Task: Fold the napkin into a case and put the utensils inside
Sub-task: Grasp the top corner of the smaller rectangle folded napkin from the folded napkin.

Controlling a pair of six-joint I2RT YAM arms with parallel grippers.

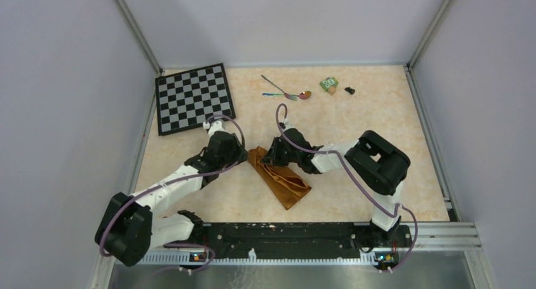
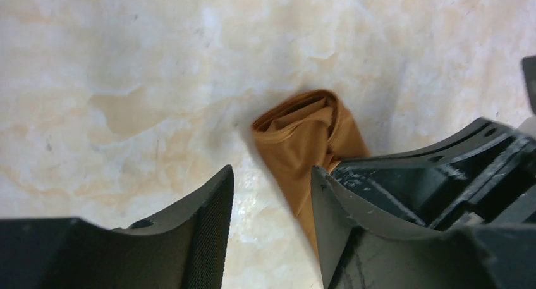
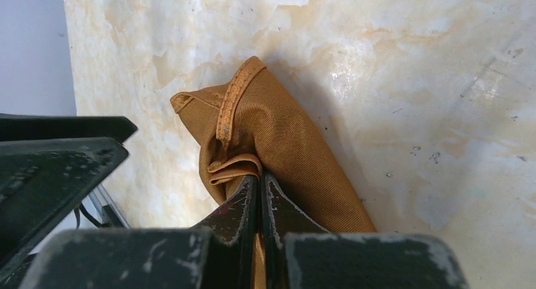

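Right tool (image 3: 259,180) is pinching a fold of the bunched napkin (image 3: 278,137) on the tabletop (image 3: 411,80); left tool (image 2: 272,175) is hovering alongside, jaws apart.

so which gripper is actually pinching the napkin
The right gripper: its jaws are closed on a fold of the napkin. The left gripper stands open beside the napkin's end, gripping nothing.

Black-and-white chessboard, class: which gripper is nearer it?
Left. The left gripper sits just off the near-right corner of the chessboard; the right gripper lies further right, shut on the orange-brown satin napkin.
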